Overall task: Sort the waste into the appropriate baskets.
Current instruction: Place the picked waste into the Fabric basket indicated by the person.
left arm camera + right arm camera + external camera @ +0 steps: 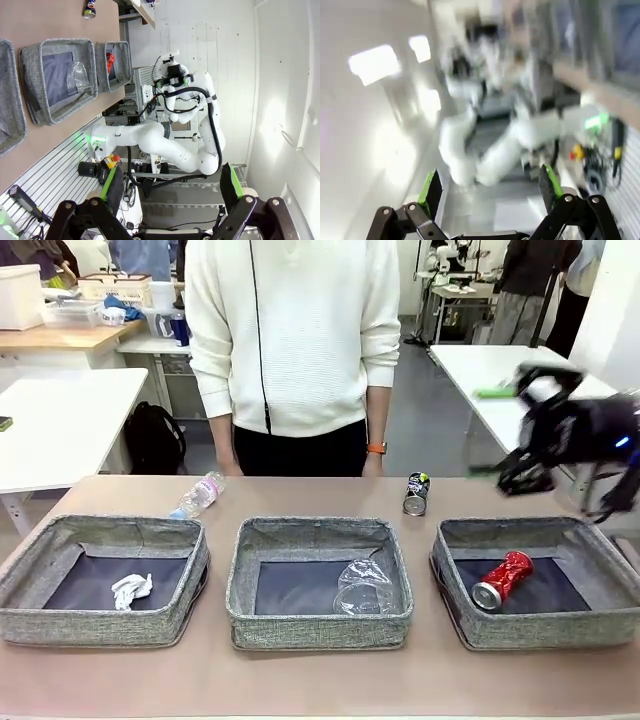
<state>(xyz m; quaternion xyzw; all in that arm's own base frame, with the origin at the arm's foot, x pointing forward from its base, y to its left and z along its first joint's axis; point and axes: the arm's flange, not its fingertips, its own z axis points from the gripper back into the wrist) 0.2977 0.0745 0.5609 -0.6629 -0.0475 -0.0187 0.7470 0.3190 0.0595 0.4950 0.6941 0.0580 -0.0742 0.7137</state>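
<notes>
Three grey woven baskets stand in a row. The left basket (60, 540) holds a white paper wad (131, 590). A clear plastic cup (363, 590) lies in the middle basket (318, 536). The dented red can (502, 580) rests in the right basket (540, 532). Behind them on the table lie a clear bottle (200, 494) and a dark can (416, 493). My right gripper (488, 432) hangs blurred, above and behind the right basket, open and empty; its wrist view shows the right gripper (490, 189) open. My left gripper (171, 187) stands open and empty, far from the middle basket (30, 80) and the cup (77, 77).
A person in a white sweater (290, 330) stands at the table's far edge, between the bottle and the dark can. The tabletop (320, 680) in front of the baskets is bare. White tables stand behind on both sides.
</notes>
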